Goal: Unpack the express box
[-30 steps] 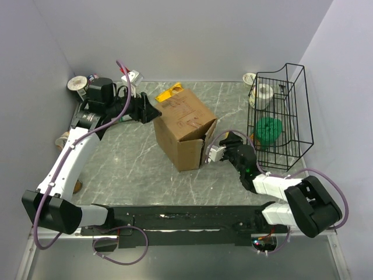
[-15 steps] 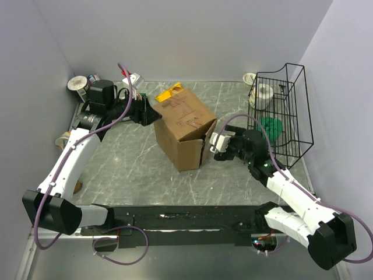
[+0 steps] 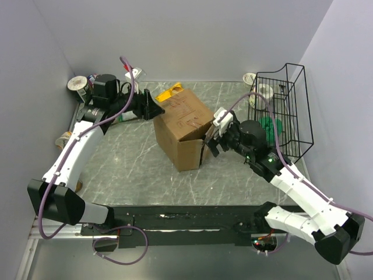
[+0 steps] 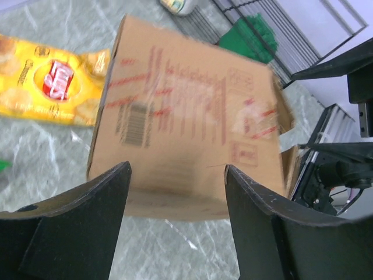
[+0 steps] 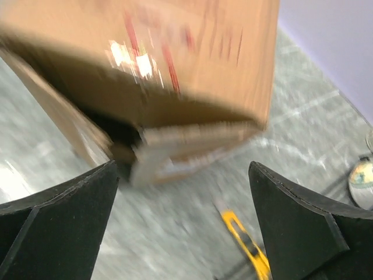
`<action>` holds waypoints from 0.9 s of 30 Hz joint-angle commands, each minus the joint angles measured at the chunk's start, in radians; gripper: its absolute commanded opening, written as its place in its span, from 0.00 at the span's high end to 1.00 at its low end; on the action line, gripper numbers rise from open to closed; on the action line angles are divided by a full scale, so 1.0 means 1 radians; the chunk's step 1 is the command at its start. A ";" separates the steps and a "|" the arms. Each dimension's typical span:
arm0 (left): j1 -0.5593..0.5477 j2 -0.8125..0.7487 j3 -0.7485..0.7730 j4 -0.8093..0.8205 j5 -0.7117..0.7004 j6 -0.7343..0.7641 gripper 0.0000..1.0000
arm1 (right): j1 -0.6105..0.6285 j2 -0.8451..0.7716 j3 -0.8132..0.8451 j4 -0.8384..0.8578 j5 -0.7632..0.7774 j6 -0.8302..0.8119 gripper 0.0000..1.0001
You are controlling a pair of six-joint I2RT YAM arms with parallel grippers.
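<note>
Express box (image 3: 185,125) brown (red print on top); snack bag (image 4: 49,81) yellow; table (image 3: 128,163) grey, white-veined.

Overhead and wrist views share express box (image 3: 184,118).

My right gripper (image 5: 183,175) is spread wide, its black fingers (image 5: 58,221) at the two lower corners with nothing between them. Above and ahead is the express box (image 5: 175,52), blurred, with red print on its brown face. A loose flap (image 5: 192,146) hangs at its lower edge. Below lies the grey marbled table (image 5: 303,134), with a yellow cutter (image 5: 242,233) on it near my right finger. At the right edge sits a round thing (image 5: 362,181), possibly a tape roll.
</note>
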 commanded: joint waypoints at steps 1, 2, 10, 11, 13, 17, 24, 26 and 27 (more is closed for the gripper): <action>-0.037 0.009 0.097 0.023 0.044 0.032 0.28 | 0.064 0.034 0.132 0.062 0.141 0.177 0.00; -0.042 0.014 0.098 0.022 0.039 0.035 0.28 | 0.070 0.045 0.148 0.062 0.193 0.179 0.00; -0.082 0.024 0.088 0.028 0.030 0.034 0.28 | 0.081 0.162 0.215 0.023 0.276 0.149 0.00; -0.085 0.024 0.092 0.023 0.024 0.037 0.28 | 0.081 0.171 0.220 0.007 0.280 0.151 0.00; -0.088 0.026 0.097 0.015 0.021 0.049 0.27 | 0.081 0.172 0.220 -0.032 0.289 0.154 0.01; -0.094 0.020 0.094 0.003 0.008 0.060 0.28 | 0.081 0.172 0.238 -0.123 0.307 0.154 0.01; -0.109 -0.009 0.020 -0.017 -0.100 0.100 0.28 | 0.046 0.175 0.255 -0.295 0.257 0.180 0.08; -0.108 -0.026 0.006 -0.020 -0.117 0.108 0.28 | 0.022 0.178 0.243 -0.300 0.218 0.189 0.16; -0.108 -0.032 0.005 -0.021 -0.124 0.111 0.28 | 0.014 0.180 0.238 -0.287 0.215 0.191 0.19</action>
